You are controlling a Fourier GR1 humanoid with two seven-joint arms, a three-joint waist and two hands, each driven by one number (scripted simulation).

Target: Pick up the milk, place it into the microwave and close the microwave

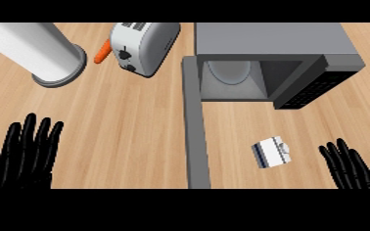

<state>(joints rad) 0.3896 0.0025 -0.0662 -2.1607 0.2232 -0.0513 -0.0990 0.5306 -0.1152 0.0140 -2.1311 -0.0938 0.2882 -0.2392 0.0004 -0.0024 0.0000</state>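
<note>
Both hands rest open at the lower corners; the milk lies on the counter.

The left hand and the right hand have straight, spread fingers pointing up, holding nothing. The milk lies in front of the open microwave, right of its door, near the right hand. Its long axis runs slightly tilted, left to right.

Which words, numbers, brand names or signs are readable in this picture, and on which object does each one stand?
None can be read.
Milk carton: dark stripes and a small mark, too blurred to read.
Microwave control panel: pale dots, too small to read.
Toaster: a dark knob, no text.
</note>
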